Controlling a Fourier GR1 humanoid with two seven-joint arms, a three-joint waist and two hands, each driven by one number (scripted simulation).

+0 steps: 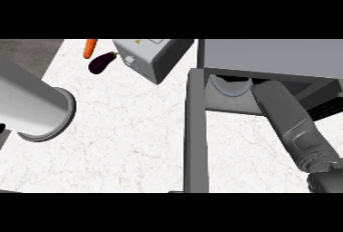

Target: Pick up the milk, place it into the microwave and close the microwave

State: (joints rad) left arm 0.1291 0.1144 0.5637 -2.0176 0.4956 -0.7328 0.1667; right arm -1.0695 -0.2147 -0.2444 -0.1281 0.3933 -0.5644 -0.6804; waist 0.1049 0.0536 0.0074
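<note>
A grey box with a pale label is sitting on the white marble counter (120, 149) just left of the microwave (268, 52), outside it and with no hand touching it. Left of the box an aubergine (102, 63) is lying, with a carrot (90, 48) just beyond it. The microwave door (195, 136) is standing open. The right forearm (288, 122) is reaching into the opening, its hand hidden under the microwave's top, so I cannot tell whether those fingers are apart or together, nor place the milk against them, as it is out of sight. A pale rounded object (231, 87) is showing inside, beside the arm. The left forearm (30, 102) is hanging over the counter's left side, its hand out of sight.
</note>
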